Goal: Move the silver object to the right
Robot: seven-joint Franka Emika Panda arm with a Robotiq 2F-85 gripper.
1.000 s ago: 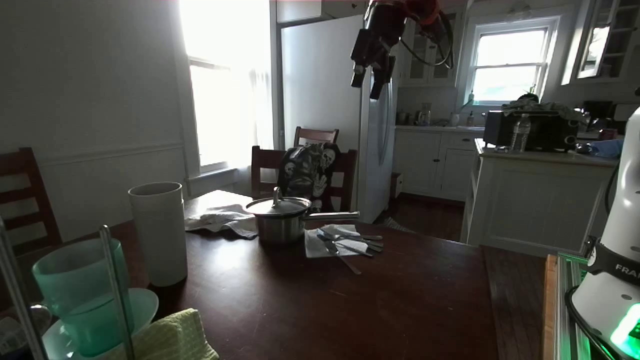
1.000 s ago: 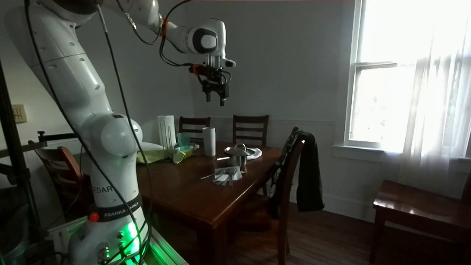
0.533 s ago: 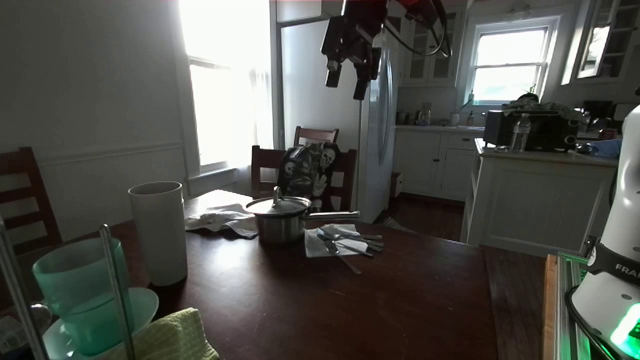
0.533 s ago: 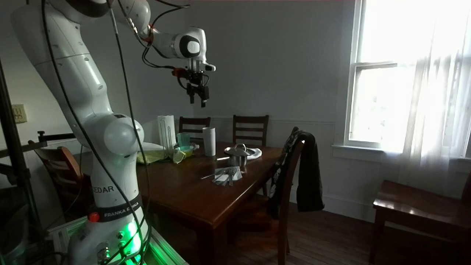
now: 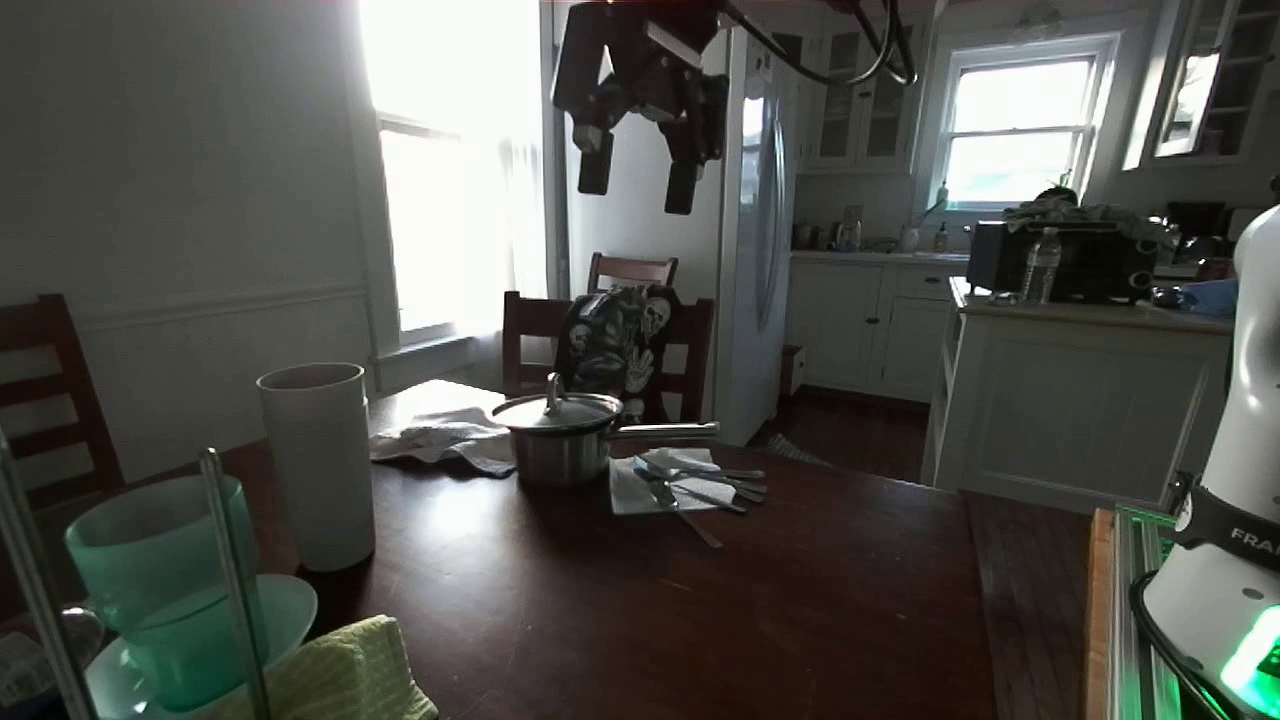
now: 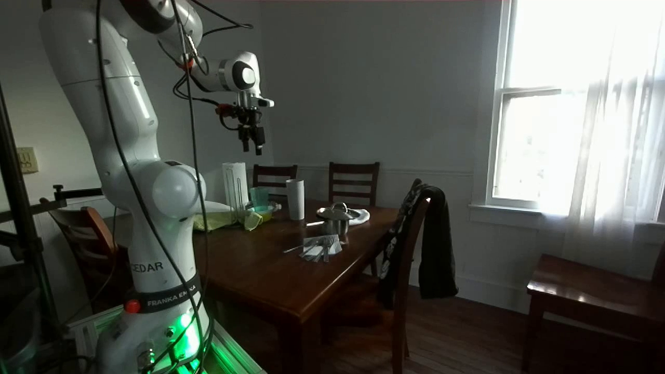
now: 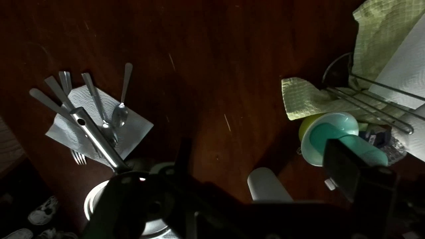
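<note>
The silver object is a tall thin wire stand. In the wrist view its slim rods reach in at the right, and its ring base shows partly beside a yellow-green cloth. In an exterior view a rod stands at the near left; its base is out of view there. In an exterior view the stand is small, at the table's far left. My gripper is high above the table, pointing down, also in an exterior view. In the wrist view the gripper has its fingers wide apart, nothing between them.
A lidded metal pot stands on the table beside a napkin with cutlery. A white canister and a teal cup in a bowl stand near the silver stand. A chair with a jacket is at the table's edge.
The arm and open gripper have moved left in both exterior views, and the gripper looks larger in one of them. The things on the table have not moved.
</note>
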